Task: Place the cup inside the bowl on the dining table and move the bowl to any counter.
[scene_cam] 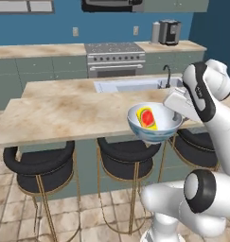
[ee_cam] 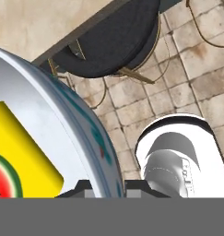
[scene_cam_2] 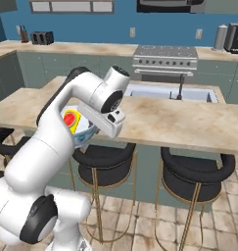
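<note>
The bowl (scene_cam: 154, 124) hung in the air just off the near edge of the dining table (scene_cam: 64, 113), lifted clear of the slab and above the black stools (scene_cam: 128, 153) tucked under it. The cup (scene_cam: 147, 118) lay inside the bowl, tipped on its side against the white inner wall, its red patch facing up. The gripper (ee_cam: 109, 186) was clamped on the bowl's rim at the side away from the table's middle: in the hand view one dark fingertip sat inside the wall and the other outside, with the thin wall pinched between them. From the right base view the bowl peeked out from behind the white arm, again beside the table's near edge. The first half of the task looked done; what remained was carrying the bowl to a counter (scene_cam: 38, 50), such as the worktop along the back wall beyond the table. A rigid, smooth, glazed-looking bowl held by one point on its rim would likely want to pivot and slip, and the loose cup could roll and shift the load. It probably called for slow, level travel, and a firm hold low on the rim wall.
</note>
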Available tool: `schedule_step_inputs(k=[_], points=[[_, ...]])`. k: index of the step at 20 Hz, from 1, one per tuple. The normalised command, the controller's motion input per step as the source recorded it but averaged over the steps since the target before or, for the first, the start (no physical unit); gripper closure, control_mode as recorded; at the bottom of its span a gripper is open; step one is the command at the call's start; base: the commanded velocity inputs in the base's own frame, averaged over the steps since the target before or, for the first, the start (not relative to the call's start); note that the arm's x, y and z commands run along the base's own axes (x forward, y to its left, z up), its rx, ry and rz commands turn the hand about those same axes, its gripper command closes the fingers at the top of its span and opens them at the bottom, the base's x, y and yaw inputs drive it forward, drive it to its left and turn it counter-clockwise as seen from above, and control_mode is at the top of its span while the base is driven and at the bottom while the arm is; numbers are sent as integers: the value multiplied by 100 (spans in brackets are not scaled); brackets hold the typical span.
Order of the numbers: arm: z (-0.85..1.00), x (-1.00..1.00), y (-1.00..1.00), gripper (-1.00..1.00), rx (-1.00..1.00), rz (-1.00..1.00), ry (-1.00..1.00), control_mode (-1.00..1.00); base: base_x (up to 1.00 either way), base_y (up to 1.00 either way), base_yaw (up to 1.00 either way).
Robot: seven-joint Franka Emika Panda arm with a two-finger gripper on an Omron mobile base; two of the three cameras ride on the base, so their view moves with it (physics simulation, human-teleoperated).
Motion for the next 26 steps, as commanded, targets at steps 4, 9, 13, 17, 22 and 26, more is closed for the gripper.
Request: schedule_step_inputs(k=[4,9,13,17,22,26], points=[[0,0,0,100,0,0,0,100,-46,42,1],[0,0,0,100,0,0,0,100,-28,81,0],[0,0,0,100,0,0,0,100,-23,99,0],[0,0,0,100,0,0,0,100,-21,100,0],[0,0,0,100,0,0,0,100,-21,100,0],[0,0,0,100,0,0,0,100,-14,100,0]])
